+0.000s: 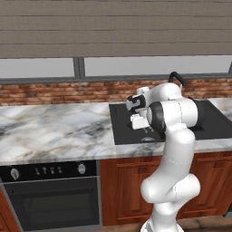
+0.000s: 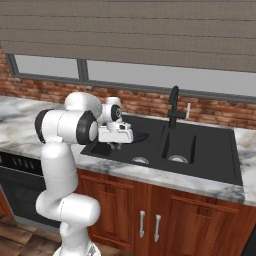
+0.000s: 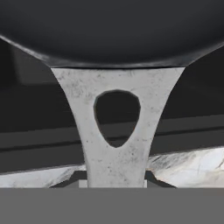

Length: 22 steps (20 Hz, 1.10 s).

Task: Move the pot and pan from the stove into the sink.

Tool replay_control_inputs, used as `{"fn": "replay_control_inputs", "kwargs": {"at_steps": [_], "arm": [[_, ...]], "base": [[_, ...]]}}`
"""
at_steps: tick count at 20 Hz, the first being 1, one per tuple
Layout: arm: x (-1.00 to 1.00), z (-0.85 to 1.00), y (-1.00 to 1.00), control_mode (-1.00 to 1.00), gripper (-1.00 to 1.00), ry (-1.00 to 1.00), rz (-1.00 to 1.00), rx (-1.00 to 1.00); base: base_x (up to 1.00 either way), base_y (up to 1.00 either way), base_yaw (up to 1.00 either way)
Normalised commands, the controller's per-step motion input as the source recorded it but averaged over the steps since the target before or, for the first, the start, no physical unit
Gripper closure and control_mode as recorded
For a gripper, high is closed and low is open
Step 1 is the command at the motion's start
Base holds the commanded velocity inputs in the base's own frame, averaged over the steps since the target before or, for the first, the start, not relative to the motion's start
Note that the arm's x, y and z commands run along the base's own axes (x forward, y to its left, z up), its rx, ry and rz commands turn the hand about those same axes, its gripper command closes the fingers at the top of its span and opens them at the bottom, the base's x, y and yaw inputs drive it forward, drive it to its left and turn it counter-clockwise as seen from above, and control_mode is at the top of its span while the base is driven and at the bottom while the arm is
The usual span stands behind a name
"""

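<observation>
My tool (image 3: 116, 183) is shut tight on the pan (image 3: 109, 30) by its stiff, grey handle; it looks heavy.

Brick wall (image 1: 68, 93), marble counter (image 1: 50, 131), wood cabinets (image 1: 131, 186)

pan (image 3: 113, 30) cropped by hand view's top, tool fingertips hidden under handle (image 3: 116, 131)

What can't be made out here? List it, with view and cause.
- Left base view: the arm covers much of the sink, hiding what lies inside.
- Right base view: the gripper hides most of the pan.
- Hand view: the top edge cuts off the pan; its handle covers the grip.
</observation>
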Motion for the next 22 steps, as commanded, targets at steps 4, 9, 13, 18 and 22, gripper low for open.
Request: {"fn": "replay_control_inputs", "kwargs": {"at_steps": [4,9,13,18,22], "arm": [[0.43,-0.44,-0.18,-1.00,1.00,0.00,0.00,0.00],[0.49,-0.35,-0.03,-1.00,1.00,-0.01,0.00,0.00],[0.18,-0.12,0.00,-1.00,1.00,-0.01,0.00,0.00],[0.05,-0.26,0.00,-1.00,1.00,-0.03,0.00,-0.01],[0.02,-0.38,0.00,-1.00,1.00,-0.06,0.00,-0.03]], "base": [[0.00,0.00,0.00],[0.00,0.00,0.00],[0.00,0.00,0.00],[0.00,0.00,0.00],[0.00,0.00,0.00]]}}
